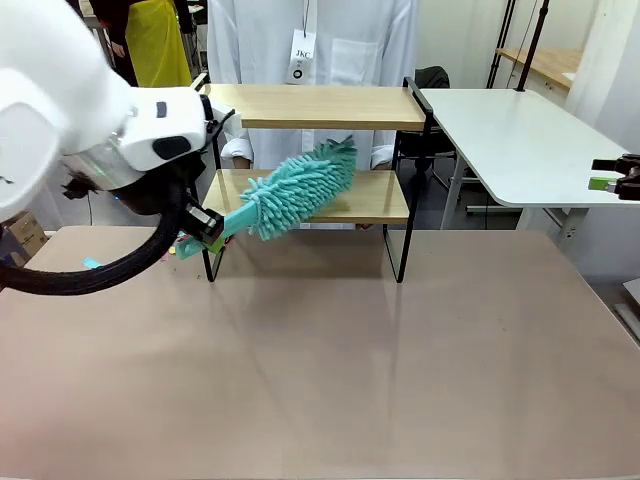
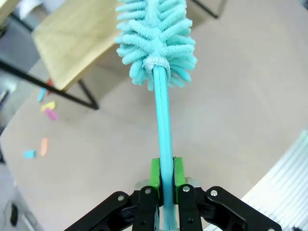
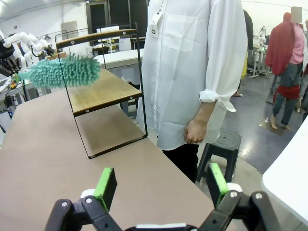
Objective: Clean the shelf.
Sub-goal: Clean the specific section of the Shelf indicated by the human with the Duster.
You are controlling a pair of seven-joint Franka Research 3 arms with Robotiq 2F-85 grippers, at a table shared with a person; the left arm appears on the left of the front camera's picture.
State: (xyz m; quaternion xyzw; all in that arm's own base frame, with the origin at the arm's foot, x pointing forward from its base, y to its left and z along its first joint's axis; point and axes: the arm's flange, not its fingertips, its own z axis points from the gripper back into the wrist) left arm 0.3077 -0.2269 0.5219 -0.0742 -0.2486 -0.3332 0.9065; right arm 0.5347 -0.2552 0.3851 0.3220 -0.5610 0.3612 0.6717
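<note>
Across the far edge of our table (image 1: 320, 350) stands the shelf (image 1: 322, 106), its two wooden boards facing us and a person in a white coat (image 1: 350, 50) right behind it. Our left gripper (image 2: 164, 174) pinches the thin teal handle (image 2: 163, 125) of a fluffy duster (image 1: 300, 188) between its green pads, low on the stem. We judge this gives the reach to push the head in between the two boards with the bulky wrist outside the black frame. The head lies slanted over the left front of the lower board, tip raised toward the underside of the upper one. That angle suits a sweep along the lower board, which we take to be the step in hand. Our right gripper (image 3: 161, 185) hangs well off to the right with jaws spread and nothing between them, out of the duster's way. Whether the fibres press on the wood we cannot tell: from the front the head itself covers the contact line. Our own left arm covers the shelf's upper left corner in the front view, and the left wrist view cuts off the duster's tip at its top edge. Small coloured scraps (image 2: 44, 146) lie on the table near a shelf leg; what they are is unclear.
</note>
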